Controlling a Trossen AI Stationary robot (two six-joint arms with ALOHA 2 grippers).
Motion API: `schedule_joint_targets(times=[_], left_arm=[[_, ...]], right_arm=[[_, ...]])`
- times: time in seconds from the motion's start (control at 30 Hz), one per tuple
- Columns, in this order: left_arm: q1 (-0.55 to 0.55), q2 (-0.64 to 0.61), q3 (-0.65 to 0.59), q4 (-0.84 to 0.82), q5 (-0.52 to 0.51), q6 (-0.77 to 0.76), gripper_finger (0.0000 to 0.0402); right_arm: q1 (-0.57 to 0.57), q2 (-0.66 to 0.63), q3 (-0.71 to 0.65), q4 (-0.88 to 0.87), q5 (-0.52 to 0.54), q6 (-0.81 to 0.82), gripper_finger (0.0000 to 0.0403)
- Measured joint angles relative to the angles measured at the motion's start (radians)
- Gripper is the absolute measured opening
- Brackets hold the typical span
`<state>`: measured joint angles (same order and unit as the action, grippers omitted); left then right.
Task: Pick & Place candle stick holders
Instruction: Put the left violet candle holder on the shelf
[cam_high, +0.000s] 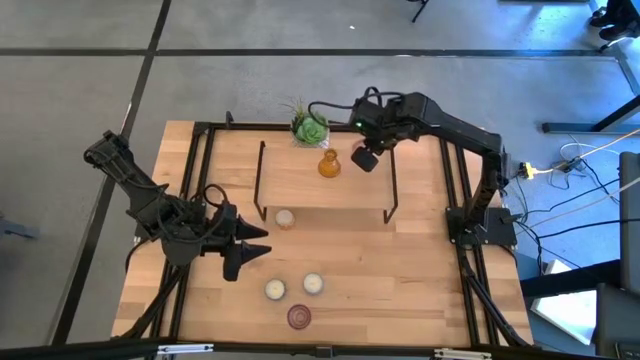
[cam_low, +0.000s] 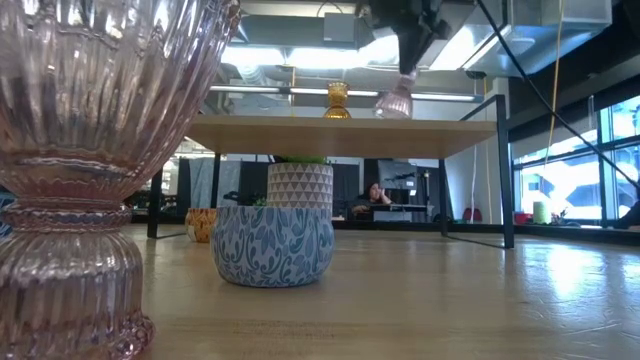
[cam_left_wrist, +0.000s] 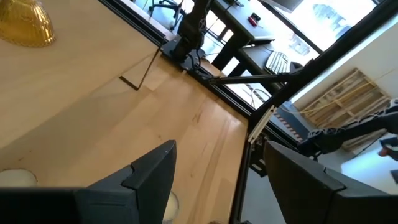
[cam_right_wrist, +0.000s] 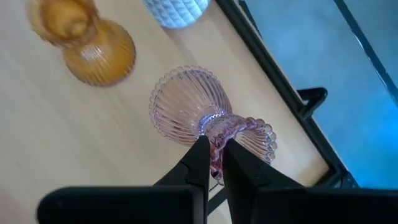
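Note:
A pinkish glass candle stick holder (cam_right_wrist: 186, 109) hangs over the raised wooden shelf (cam_high: 300, 185), with my right gripper (cam_right_wrist: 213, 146) shut on it, beside the amber glass holder (cam_high: 328, 165) standing on the shelf. A second pink glass holder (cam_high: 299, 317) stands near the table's front edge. Three low round patterned tins of cream candle wax sit on the tabletop. My left gripper (cam_high: 245, 250) hovers open left of them, holding nothing. My right gripper pinches the pink holder's scalloped rim (cam_right_wrist: 239, 134) between its two fingers. The fingers (cam_right_wrist: 199, 158) come steeply from above. The holder hangs tilted below them, bulb end down (cam_low: 397, 100), close over the shelf top; I cannot tell whether it touches the shelf.
A green spiky plant in a white pot (cam_high: 308, 127) stands at the shelf's far edge, close to the amber holder. The shelf's black legs (cam_high: 392, 205) stand on the table. Black frame rails (cam_high: 455, 200) run along the table's sides.

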<state>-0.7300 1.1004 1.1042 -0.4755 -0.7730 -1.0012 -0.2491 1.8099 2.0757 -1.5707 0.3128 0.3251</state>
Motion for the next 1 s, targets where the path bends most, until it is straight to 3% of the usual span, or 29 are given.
schedule_joint_targets(times=[1.0], left_arm=[[-0.001, 0.0, 0.0, -0.001, 0.028, -0.025, 0.0239]], right_arm=[[0.081, 0.062, -0.047, 0.0, 0.053, -0.065, 0.0031]])
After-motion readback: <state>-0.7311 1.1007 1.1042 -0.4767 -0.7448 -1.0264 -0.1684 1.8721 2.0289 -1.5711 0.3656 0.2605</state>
